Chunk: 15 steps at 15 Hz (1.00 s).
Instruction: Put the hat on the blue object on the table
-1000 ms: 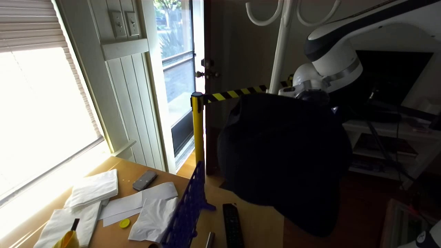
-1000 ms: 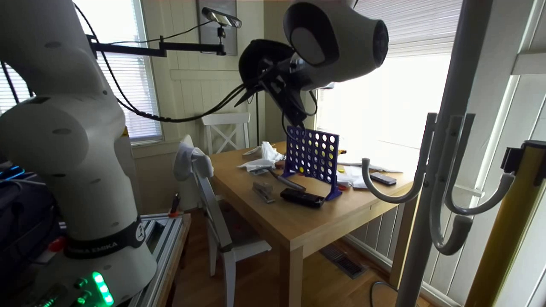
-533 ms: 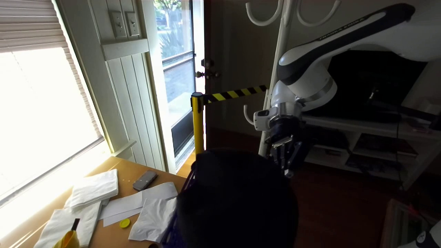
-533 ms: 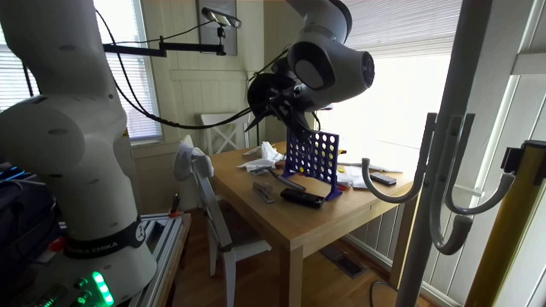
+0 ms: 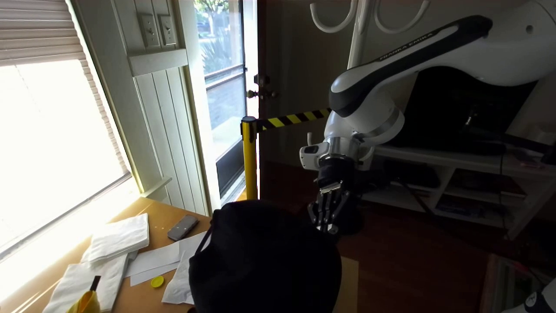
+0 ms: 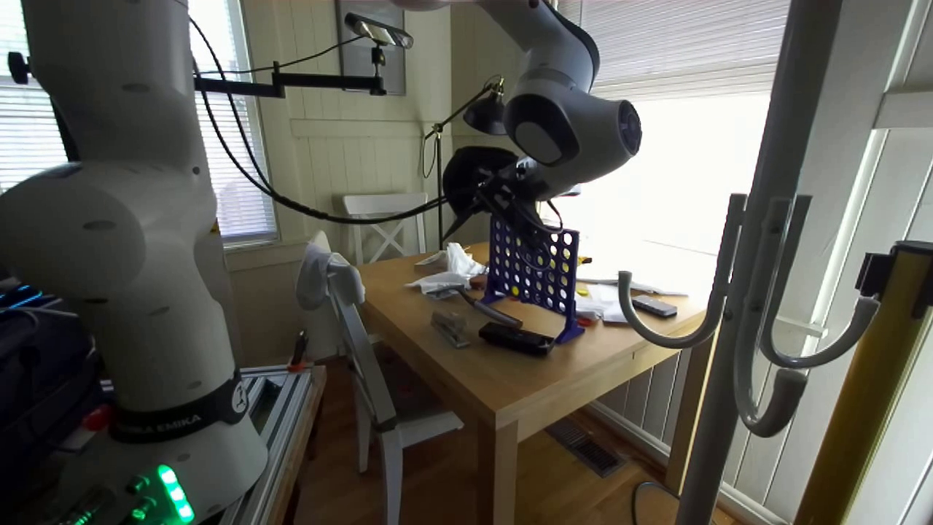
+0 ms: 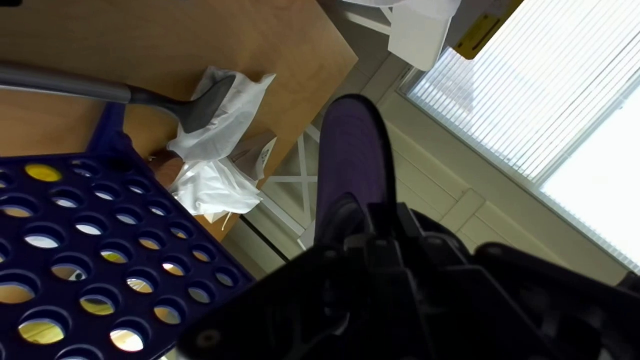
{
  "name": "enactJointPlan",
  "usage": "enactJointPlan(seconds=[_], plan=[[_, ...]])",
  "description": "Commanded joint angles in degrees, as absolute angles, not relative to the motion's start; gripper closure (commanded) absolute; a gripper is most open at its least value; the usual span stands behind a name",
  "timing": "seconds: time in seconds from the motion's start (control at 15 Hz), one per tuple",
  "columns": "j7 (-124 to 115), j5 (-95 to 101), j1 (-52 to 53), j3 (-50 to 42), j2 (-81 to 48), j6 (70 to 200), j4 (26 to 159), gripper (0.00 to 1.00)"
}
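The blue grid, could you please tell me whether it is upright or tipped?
Upright: in an exterior view, the blue grid stands on its feet on the table.

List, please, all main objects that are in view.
hat: 1, black, in the claw
rack: 1, dark blue, on the table
table: 1, tan, under the rack
discs: at least 2, yellow, table and rack
napkins, papers: several, white, on table
utensil: 1, grey, near rack
bar: 1, black, near rack
phone-like device: 1, grey, on table
chairs: 2, white, by table
lamp: 1, black, beyond table
post: 1, yellow, by glass door
hook stand: 1, whitish, near post
arm: 1, mostly white, beside table
claw: 1, black, shut on hat
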<state>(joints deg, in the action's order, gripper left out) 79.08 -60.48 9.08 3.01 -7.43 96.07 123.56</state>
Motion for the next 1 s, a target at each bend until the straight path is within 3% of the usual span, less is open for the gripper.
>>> enactJointPlan(seconds=[0.0,0.93], plan=[[78.48,-60.06,8.23,4.54,-8.09,97.00,123.05,0.99],[73.75,-59.45,10.93,9.48,-17.58,108.24,116.69,0.99]])
